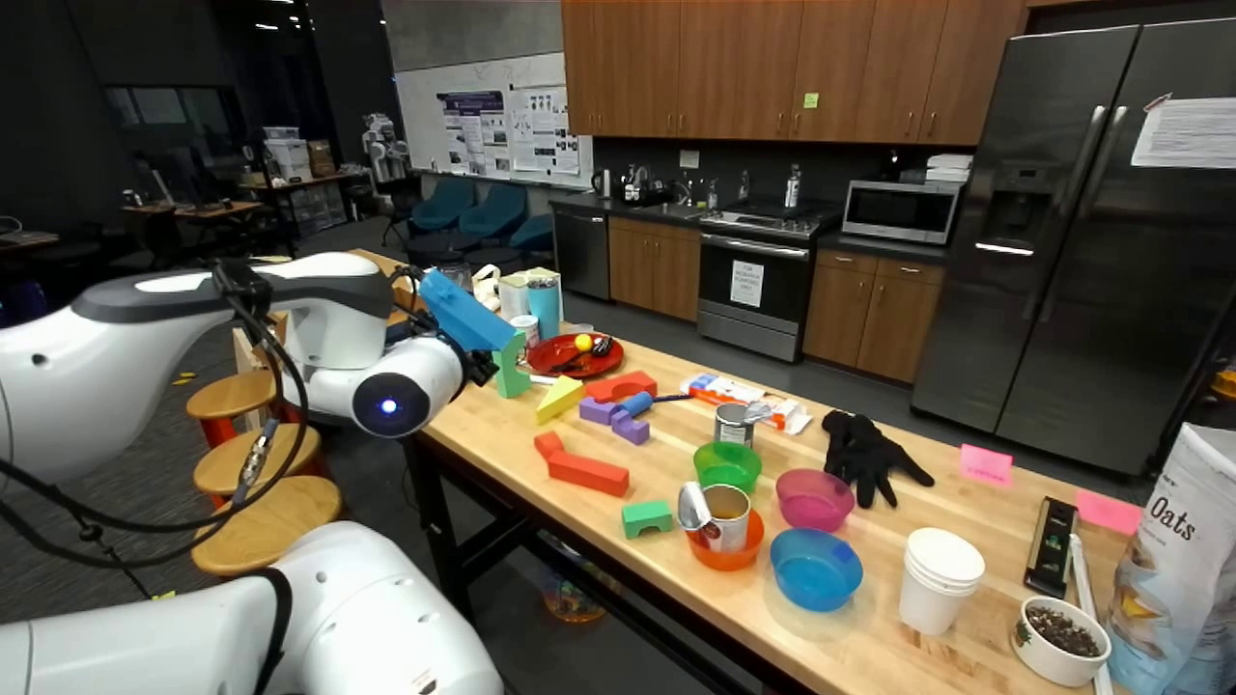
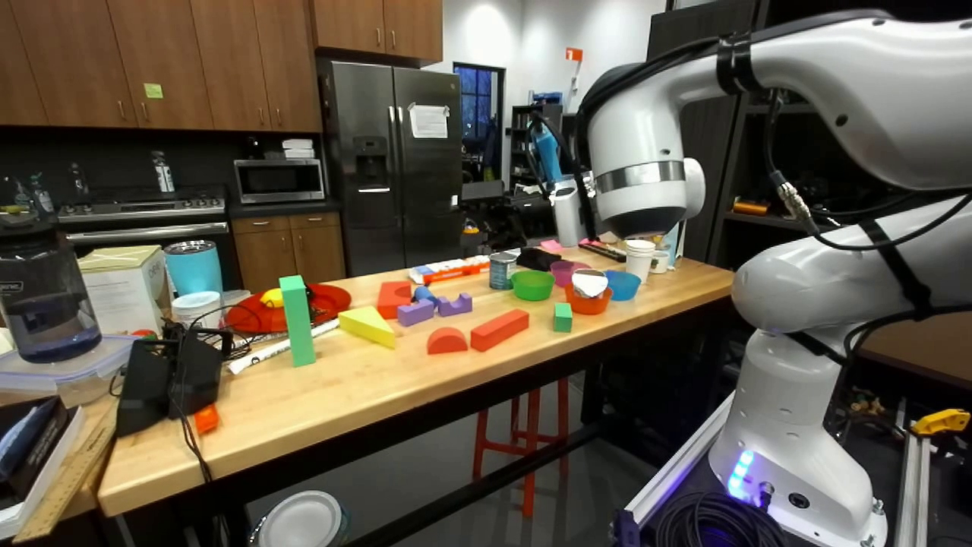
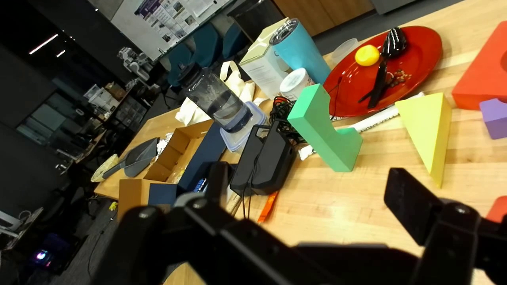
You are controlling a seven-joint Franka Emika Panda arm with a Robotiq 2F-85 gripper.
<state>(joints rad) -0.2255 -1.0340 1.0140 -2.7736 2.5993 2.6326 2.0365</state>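
Note:
My gripper (image 3: pixel 311 184) is open in the wrist view, with nothing between its black fingers. It is above the wooden table near one end. It shows small and dark in an exterior view (image 1: pixel 479 367); in the opposite view it cannot be made out. A green L-shaped block (image 3: pixel 328 132) stands upright just beyond the fingers and shows in both exterior views (image 1: pixel 510 375) (image 2: pixel 298 323). A yellow wedge (image 3: pixel 427 122) lies beyond the right finger. A black boxy device (image 3: pixel 269 162) with cables lies beyond the left finger, beside an orange strip (image 3: pixel 268 206).
A red plate (image 3: pixel 431 47) holds a yellow ball and a black utensil. A water bottle (image 3: pixel 216 99) and blue tumbler (image 3: pixel 303 51) stand behind. Red blocks (image 1: pixel 589 473), purple blocks (image 1: pixel 630 427), colored bowls (image 1: pixel 816 569) and a white cup stack (image 1: pixel 937 579) lie along the table.

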